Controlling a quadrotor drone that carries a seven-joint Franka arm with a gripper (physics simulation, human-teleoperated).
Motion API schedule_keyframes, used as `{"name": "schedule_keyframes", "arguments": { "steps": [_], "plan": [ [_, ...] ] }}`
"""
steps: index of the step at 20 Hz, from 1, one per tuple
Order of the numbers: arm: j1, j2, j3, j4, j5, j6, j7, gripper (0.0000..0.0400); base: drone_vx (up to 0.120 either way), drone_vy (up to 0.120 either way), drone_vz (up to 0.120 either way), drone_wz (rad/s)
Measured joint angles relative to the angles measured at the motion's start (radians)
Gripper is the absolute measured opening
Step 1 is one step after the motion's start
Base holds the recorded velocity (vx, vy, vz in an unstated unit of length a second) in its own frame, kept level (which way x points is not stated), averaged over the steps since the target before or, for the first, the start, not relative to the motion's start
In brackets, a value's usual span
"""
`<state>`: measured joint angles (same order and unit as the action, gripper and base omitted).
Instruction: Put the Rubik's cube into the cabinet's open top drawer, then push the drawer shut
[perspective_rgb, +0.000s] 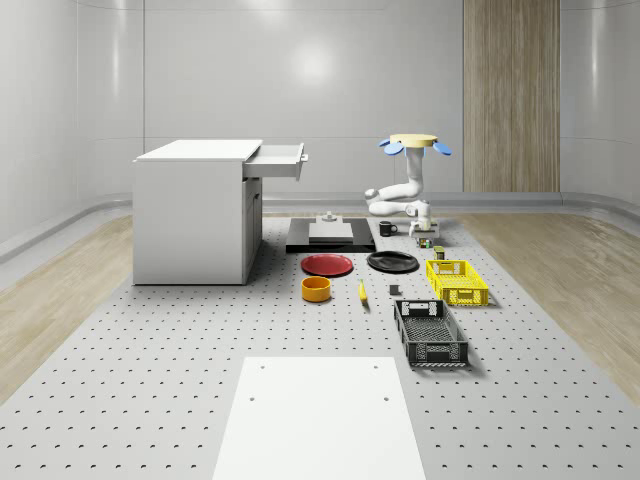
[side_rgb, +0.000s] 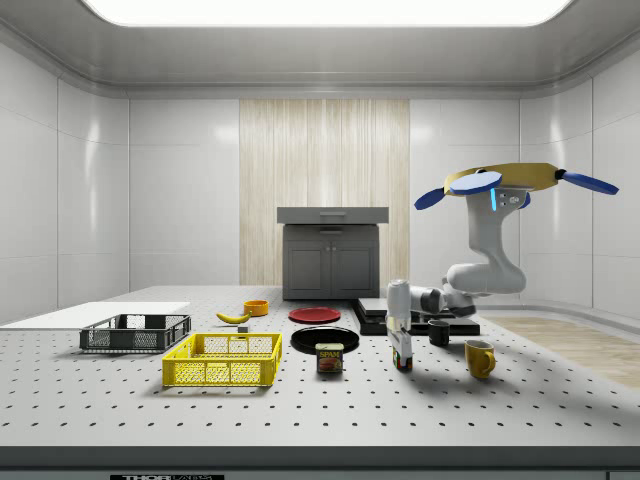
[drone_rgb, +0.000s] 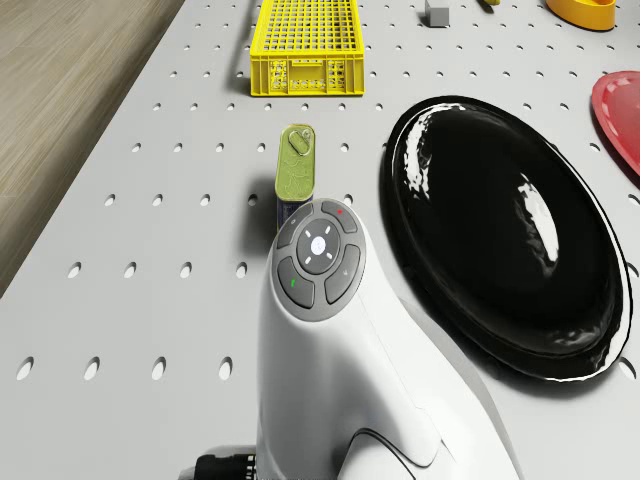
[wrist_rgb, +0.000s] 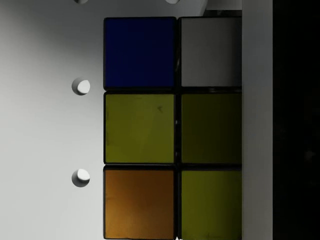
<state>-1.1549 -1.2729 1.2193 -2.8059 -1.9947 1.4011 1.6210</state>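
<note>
Drone (perspective_rgb: 414, 143) hovers above the perforated table (perspective_rgb: 200, 400), well to the whole-scene view's right of the cabinet (perspective_rgb: 195, 215). Arm (side_rgb: 480, 270) bends down from the drone body, and the gripper (side_rgb: 401, 345) is lowered to the table surface, just beside the can (side_rgb: 329, 359) in the side view.

Cube (wrist_rgb: 172, 127) lies directly under the wrist camera, resting on the table; blue, white, yellow and orange tiles face up. One finger (wrist_rgb: 257, 120) stands against the cube's edge in the wrist view. Finger state: cannot tell whether they are apart, together or clamped on the cube.

Drawer (perspective_rgb: 278, 162) at the cabinet top is pulled out and open, well apart from the cube.

Black plate (drone_rgb: 500, 230) lies near the gripper, with the yellow crate (drone_rgb: 305, 45) beyond the can.
</note>
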Motion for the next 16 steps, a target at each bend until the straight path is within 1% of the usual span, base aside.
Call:
{"name": "schedule_keyframes", "arguments": {
  "steps": [7,11,16],
  "plan": [
    [-0.004,-0.024,-0.007,0.001,0.0,0.025,0.006,0.04,0.0,0.0,0.0,0.0],
    [-0.004,-0.036,-0.009,-0.002,0.003,0.037,0.009,0.0355,0.0,0.0,0.0,0.0],
    [-0.007,-0.05,-0.008,-0.003,0.009,0.048,0.013,0.0334,0.0,0.0,0.0,0.0]
  ]
}}
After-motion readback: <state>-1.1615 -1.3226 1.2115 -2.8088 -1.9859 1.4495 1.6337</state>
